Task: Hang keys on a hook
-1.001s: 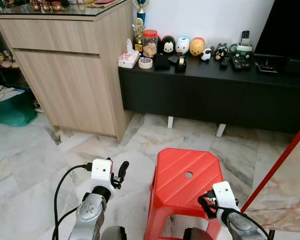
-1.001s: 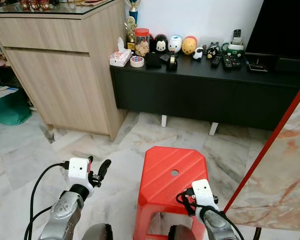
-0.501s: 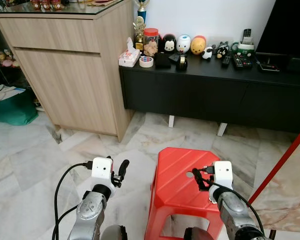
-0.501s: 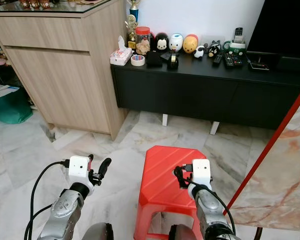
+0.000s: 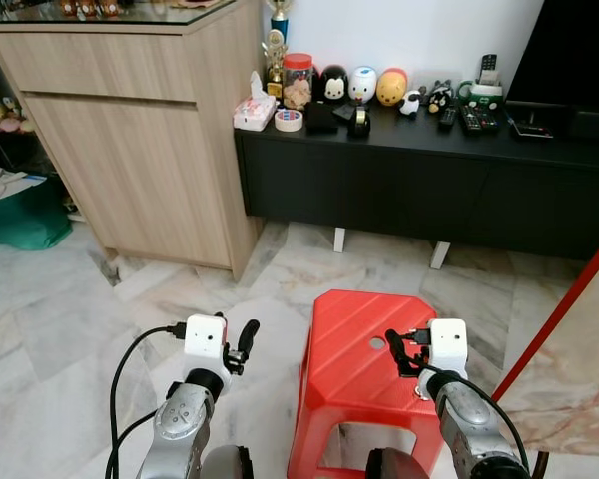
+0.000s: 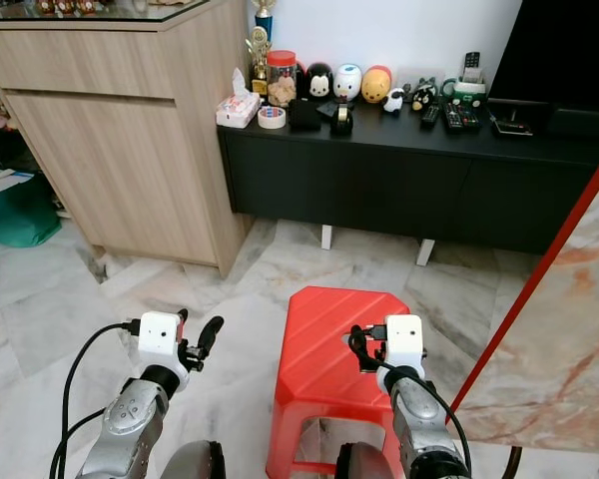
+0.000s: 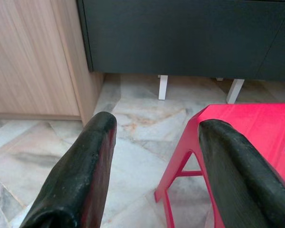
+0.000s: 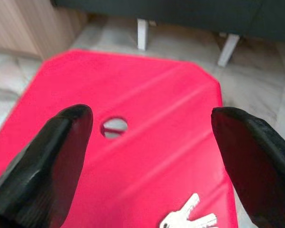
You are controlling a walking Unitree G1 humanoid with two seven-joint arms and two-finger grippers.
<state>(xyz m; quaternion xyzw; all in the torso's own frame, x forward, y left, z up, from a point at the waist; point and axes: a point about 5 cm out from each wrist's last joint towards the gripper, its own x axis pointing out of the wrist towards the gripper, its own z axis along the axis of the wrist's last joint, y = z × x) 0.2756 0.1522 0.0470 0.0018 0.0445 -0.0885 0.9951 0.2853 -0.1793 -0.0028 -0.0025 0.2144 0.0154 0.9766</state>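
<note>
The silvery metal keys [image 8: 189,219] lie flat on the ridged seat of the glossy red plastic stool [image 5: 364,374], near its front right corner. The right claw [image 8: 152,156] hovers above that seat, its matte black fingers spread wide and empty. The left claw [image 7: 156,171], likewise spread and empty, hangs beside the stool over the veined marble floor [image 5: 70,319].

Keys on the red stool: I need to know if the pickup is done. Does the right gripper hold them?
No, the keys lie on the red stool, with the right gripper open above them.

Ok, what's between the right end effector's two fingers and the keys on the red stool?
Only bare red stool top, seen in the right wrist view. The keys lie below the open right end effector, untouched.
</note>
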